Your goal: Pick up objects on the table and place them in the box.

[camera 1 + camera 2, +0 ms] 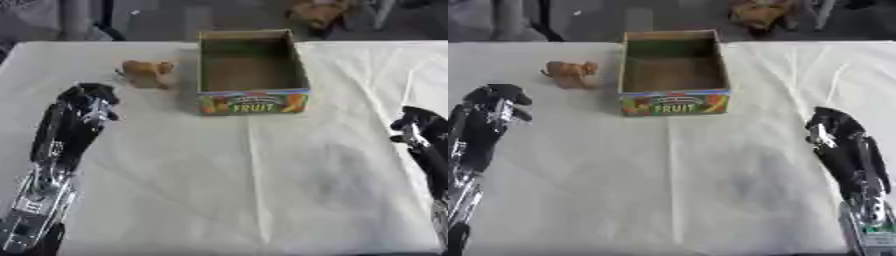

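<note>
Bench [262,200] is covered in a pale cream cloth with visible fold creases running lengthwise and across, plus a faint grey smudge right of centre. Behind the far edge, a dark grey floor with some furniture legs and a brownish blurred object on the floor, too soft to identify.

Cardboard box [252,102] sits at the far centre of the bench, open top, front panel printed "FRUIT" with coloured graphics. Interior looks bare, with a brown floor and a green far wall.

Small tan-orange toy [147,72], possibly an animal figure, stands just left of the box, near but not touching it, on the cloth.

Left hand [87,102] hangs over the bench's left side, nearer than the toy and well apart from it; fingers look curled in at the tip, holding nothing. Its black and silver forearm runs down to the lower left corner.

Right hand [829,127] sits at the right side, well apart from the box, fingers also curled inward and empty, forearm trailing to the lower right corner.
</note>
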### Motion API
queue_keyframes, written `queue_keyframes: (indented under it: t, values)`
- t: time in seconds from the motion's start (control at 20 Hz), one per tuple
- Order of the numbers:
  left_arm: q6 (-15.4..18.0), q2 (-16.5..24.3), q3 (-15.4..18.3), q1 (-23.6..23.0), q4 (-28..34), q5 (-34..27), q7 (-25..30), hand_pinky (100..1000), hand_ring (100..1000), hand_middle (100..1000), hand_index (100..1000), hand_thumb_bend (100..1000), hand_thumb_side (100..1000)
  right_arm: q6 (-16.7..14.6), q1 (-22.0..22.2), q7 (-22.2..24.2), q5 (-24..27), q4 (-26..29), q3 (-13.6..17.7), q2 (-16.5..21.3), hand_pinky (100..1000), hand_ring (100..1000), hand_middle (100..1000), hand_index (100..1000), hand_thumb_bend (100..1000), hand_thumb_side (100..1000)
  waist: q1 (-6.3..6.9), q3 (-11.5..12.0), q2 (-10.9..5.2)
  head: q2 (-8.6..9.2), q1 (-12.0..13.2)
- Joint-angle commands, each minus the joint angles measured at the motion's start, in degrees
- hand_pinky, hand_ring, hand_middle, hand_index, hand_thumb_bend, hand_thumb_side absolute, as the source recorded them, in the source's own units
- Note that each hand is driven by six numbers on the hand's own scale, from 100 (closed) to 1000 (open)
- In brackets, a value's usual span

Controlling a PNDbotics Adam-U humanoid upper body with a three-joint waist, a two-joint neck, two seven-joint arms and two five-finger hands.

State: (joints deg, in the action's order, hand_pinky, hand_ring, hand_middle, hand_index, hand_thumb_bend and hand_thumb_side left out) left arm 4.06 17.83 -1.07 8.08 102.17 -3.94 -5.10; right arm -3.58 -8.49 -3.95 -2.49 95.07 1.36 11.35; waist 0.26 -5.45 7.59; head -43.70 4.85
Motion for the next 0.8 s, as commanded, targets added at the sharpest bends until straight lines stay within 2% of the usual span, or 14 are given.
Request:
queue_keyframes:
  t: [0.05,0.45,0.8]
  values:
    - [0.45,2.09,1.06,0.66,0.69,0.89,-0.39,494,626,532,640,100,397,-0.01,-0.24,-0.11,-0.43,0.85,0.38,0.89,627,698,578,778,100,497,0.02,0.0,-0.55,0.41,-0.12]
    - [1.34,3.48,2.0,0.87,0.39,2.87,-0.26,502,637,543,649,100,342,0.01,-0.12,-0.16,-0.44,0.91,0.45,0.88,627,699,579,778,100,498,0.1,-0.07,-0.55,0.33,-0.31]
    - [2.44,6.38,2.94,2.25,-0.16,7.34,1.07,525,666,569,667,108,183,0.05,0.0,-0.23,-0.43,0.94,0.53,0.9,626,699,580,778,100,500,0.26,-0.16,-0.62,0.27,-0.43]
